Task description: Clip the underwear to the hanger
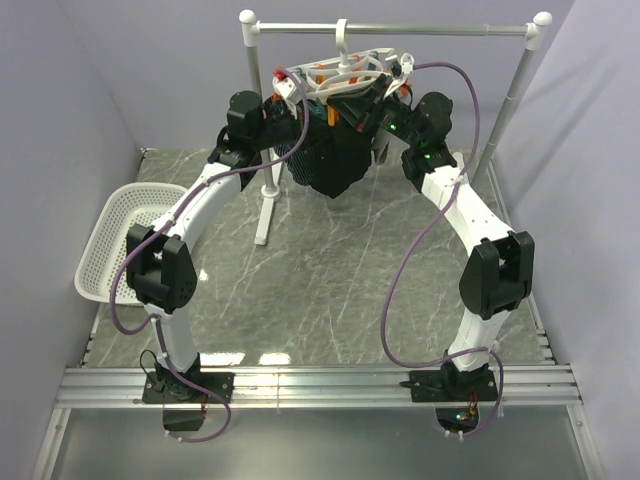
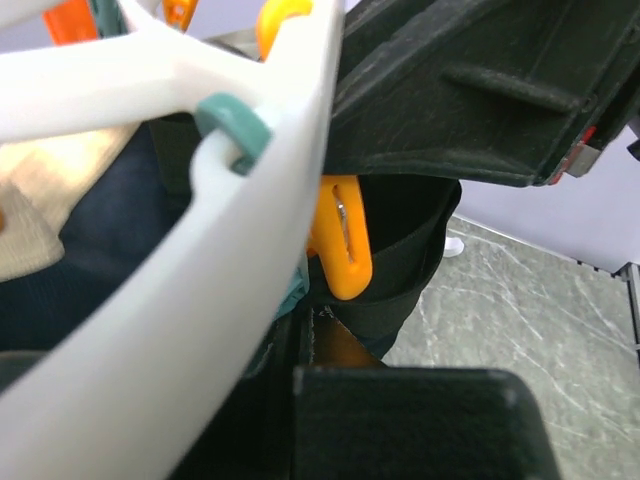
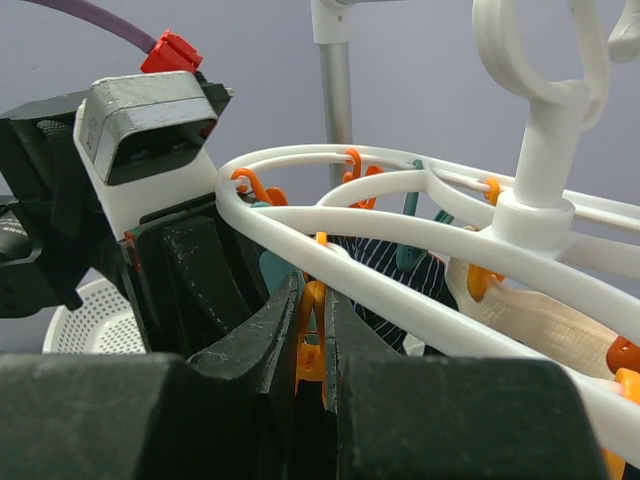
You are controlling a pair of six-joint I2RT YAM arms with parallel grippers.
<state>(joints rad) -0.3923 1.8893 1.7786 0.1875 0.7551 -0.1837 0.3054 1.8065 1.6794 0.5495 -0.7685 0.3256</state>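
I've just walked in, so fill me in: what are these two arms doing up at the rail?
Both arms reach up to the white hanger, which is hooked on the metal rail. The black underwear hangs limp beneath it, beside a striped garment. The right gripper is pinching an orange peg at the hanger's rim. The left gripper is at the rim too, with its jaws shut. Whether the underwear is clipped yet cannot be told.
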